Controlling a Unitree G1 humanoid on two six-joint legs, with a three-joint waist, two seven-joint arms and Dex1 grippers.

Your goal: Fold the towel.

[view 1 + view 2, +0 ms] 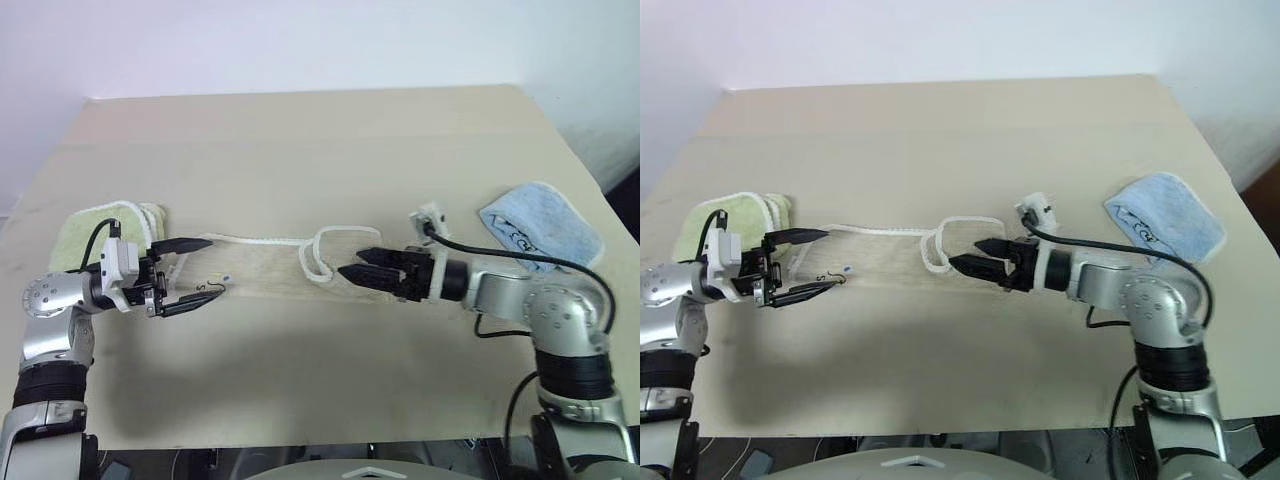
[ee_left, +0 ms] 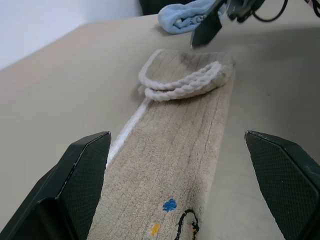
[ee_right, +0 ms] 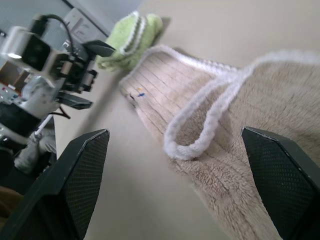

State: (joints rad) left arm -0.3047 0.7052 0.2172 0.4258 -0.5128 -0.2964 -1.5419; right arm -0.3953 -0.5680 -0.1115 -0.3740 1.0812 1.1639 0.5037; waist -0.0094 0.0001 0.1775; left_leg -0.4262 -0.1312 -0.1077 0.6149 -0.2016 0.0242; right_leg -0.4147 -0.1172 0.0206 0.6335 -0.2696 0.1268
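The towel (image 1: 265, 268) is beige and lies on the table as a long narrow strip between my two grippers. White cord runs along its far edge. The cord bunches into a loop (image 1: 322, 256) at the right end, and a small printed logo (image 2: 184, 226) sits near the left end. My left gripper (image 1: 214, 267) points right and is open, its fingers on either side of the towel's left end and holding nothing. My right gripper (image 1: 350, 262) points left at the looped end. It hovers just above the cloth, open and empty.
A folded light-green towel (image 1: 108, 230) lies behind my left gripper near the table's left edge. A folded light-blue towel (image 1: 541, 224) sits at the right, beyond my right arm. The tan table (image 1: 320, 150) extends bare to its far edge.
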